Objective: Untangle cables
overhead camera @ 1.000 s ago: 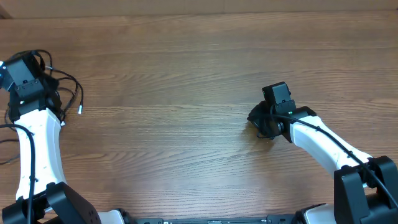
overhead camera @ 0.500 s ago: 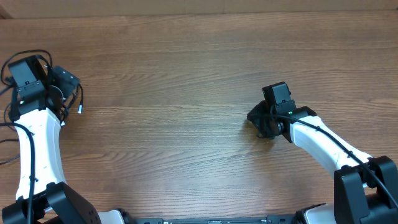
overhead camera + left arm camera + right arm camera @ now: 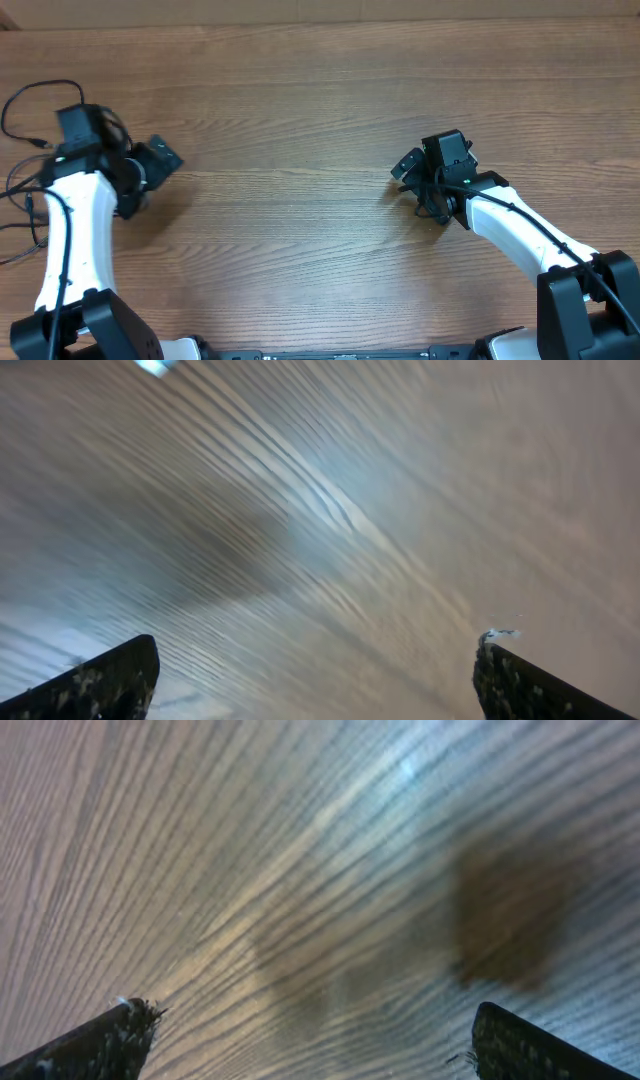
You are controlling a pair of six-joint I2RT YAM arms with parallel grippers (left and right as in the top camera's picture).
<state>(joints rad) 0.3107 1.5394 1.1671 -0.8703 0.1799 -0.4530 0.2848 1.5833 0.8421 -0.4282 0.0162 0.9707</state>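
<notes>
Fingertips frame the bottom corners of both wrist views, and between them we see only bare wood grain: the left gripper (image 3: pixel 315 660) has its jaws spread wide with nothing in them, and the right gripper (image 3: pixel 310 1020) likewise stands wide open and empty over the surface (image 3: pixel 300 120). The left wrist picture is blurred, so we read no finer detail from it. From overhead, the right gripper (image 3: pixel 408 168) sits right of centre, well apart from anything to untangle. The left gripper (image 3: pixel 160 158) points toward the middle of the surface, away from the work. The cables (image 3: pixel 35 86) lie behind it at the far left edge, thin black loops trailing partly out of frame, with what looks like a small plug among them, though we cannot tell how they cross. We judge the untangling barely begun, with the arms between grasps. The next move calls for moving the left arm further from the loops, toward the middle of the surface, before picking out one free strand or plug end, closing on it cleanly, and drawing it toward open wood where the right arm can reach.
</notes>
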